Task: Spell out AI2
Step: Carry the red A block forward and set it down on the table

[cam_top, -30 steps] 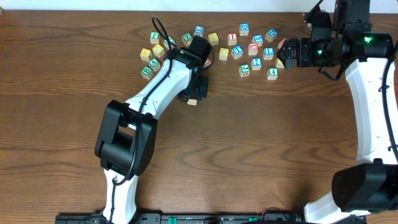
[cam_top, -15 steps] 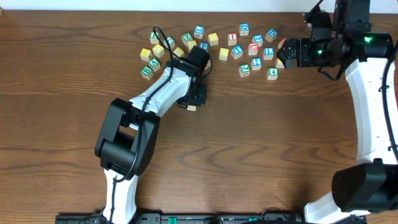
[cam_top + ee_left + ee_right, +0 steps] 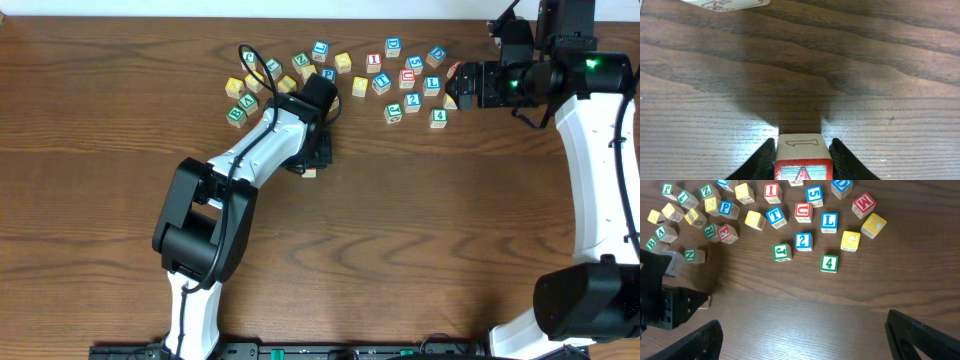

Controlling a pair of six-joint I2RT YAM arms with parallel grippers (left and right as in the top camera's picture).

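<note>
My left gripper stands low over the table, its fingers opening slightly, loose around a pale cube. That cube has a red-framed face with a red peak, which I take for the A; its side shows an outlined 1. From overhead it peeks out under the left gripper as a pale corner, below the pile. The red I cube and the blue 2 cube lie loose among the others. My right gripper hangs wide open and empty, right of the pile.
Several other letter and number cubes are scattered along the far side: a green J, a green 4, a yellow G and a red U. The left arm reaches across the pile's left half.
The left gripper has carried the cube a little toward the near edge of the table, away from the pile. The right arm has stayed still.
</note>
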